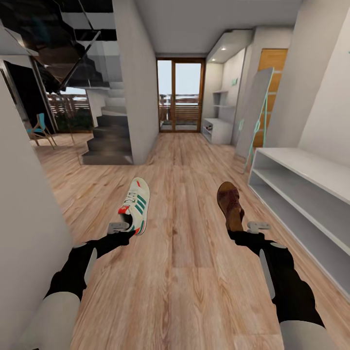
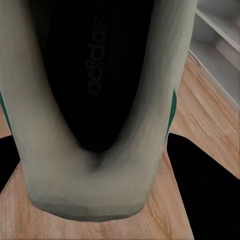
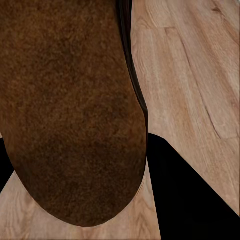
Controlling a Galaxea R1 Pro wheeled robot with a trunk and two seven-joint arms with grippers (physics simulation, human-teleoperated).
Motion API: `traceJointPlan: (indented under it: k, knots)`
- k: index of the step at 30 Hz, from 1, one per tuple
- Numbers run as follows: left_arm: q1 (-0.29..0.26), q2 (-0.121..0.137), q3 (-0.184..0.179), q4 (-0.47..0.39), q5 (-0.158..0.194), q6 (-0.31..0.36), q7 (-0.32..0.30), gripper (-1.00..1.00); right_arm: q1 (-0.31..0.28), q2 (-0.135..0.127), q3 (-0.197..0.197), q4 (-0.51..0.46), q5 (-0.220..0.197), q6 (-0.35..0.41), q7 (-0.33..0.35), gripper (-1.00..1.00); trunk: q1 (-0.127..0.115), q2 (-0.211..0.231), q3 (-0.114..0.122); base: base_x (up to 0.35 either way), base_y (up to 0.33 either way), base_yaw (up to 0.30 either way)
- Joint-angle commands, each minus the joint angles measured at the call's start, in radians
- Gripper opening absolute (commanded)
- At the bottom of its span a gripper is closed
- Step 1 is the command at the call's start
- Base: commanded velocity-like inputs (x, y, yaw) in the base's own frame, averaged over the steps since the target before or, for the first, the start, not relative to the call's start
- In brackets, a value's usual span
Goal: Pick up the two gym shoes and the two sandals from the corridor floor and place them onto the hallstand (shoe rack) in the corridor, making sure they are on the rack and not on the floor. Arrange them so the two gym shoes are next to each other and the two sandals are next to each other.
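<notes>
My left gripper (image 1: 127,228) is shut on the heel end of a white gym shoe (image 1: 136,203) with green stripes, held toe-forward over the wood-plank corridor floor (image 1: 184,272). In the left wrist view the gym shoe's dark insole (image 2: 95,75) sits between my black fingers (image 2: 210,185). My right gripper (image 1: 244,228) is shut on a brown sandal (image 1: 230,203), also toe-forward; the sandal's brown face (image 3: 70,110) lies beside a black finger (image 3: 195,195). The light-grey hallstand (image 1: 311,175), with two long cubby tiers, runs along the right wall, close to my right arm.
A tall panel (image 1: 255,114) leans on the right wall beyond the rack. A second light-grey unit with slab shelves (image 1: 217,130) stands by the glass door (image 1: 180,95) at the corridor's end. A staircase (image 1: 109,138) and wall (image 1: 138,82) are ahead on the left.
</notes>
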Motion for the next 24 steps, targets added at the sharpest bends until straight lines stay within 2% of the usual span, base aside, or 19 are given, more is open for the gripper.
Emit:
traceJointPlan:
  k: [1,24]
  knots:
    - [-0.001,-0.001,0.005,-0.001,-0.008,0.005,-0.01,-1.0,-0.001,0.001,-0.003,-0.001,0.007,0.005,0.008,-1.0,0.0,0.0,-0.001,0.349,0.0,0.0]
    - [-0.001,-0.001,0.006,-0.003,-0.008,0.005,-0.01,-1.0,-0.001,0.001,-0.006,-0.001,0.001,0.005,0.003,-1.0,0.0,0.0,-0.001,0.349,0.0,0.0]
